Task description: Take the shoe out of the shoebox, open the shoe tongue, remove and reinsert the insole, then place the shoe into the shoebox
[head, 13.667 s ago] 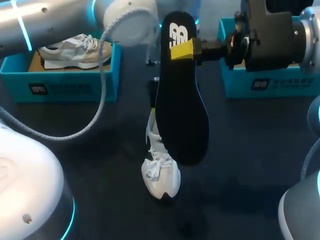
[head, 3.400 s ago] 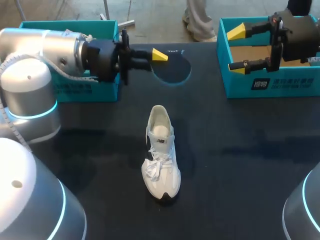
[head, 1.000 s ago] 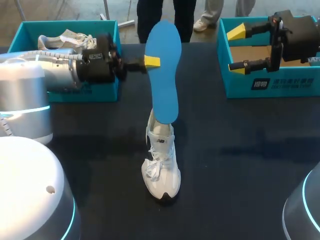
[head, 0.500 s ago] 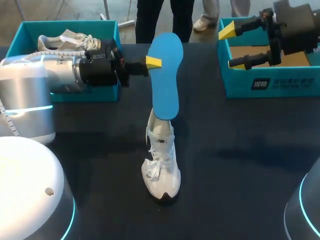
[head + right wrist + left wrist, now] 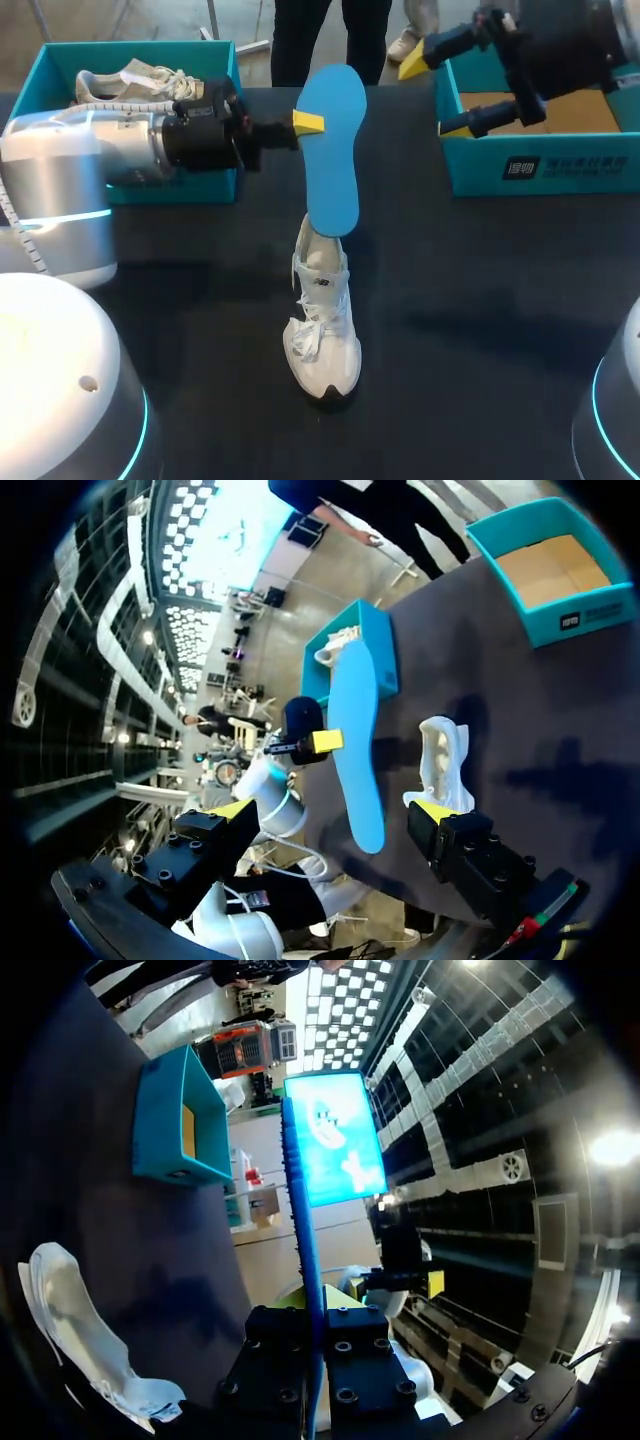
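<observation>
Mid-table, white shoe [image 5: 322, 310] upright on its sole, toe toward the near edge, heel opening toward the far edge, laces loose over the tongue. Above it, blue insole [image 5: 332, 150], nearly upright, broader end up, narrower end down over the heel opening; touching the shoe or not, cannot tell. Clamped on the insole's upper part from two sides, left gripper [image 5: 308, 122], coming in level from the left, one yellow tip showing against the blue. From the left wrist, insole seen edge-on, running straight out between the fingers, shoe lying beside and below. At the far left corner, left box [image 5: 180, 185], teal, with a second shoe [image 5: 130, 82] inside. At the far right corner, right box [image 5: 540, 170], teal, with a brown cardboard floor. Above that box's left wall, right gripper [image 5: 432, 98], fingers spread wide, gripping nothing. Under it all, dark table [image 5: 480, 300].
</observation>
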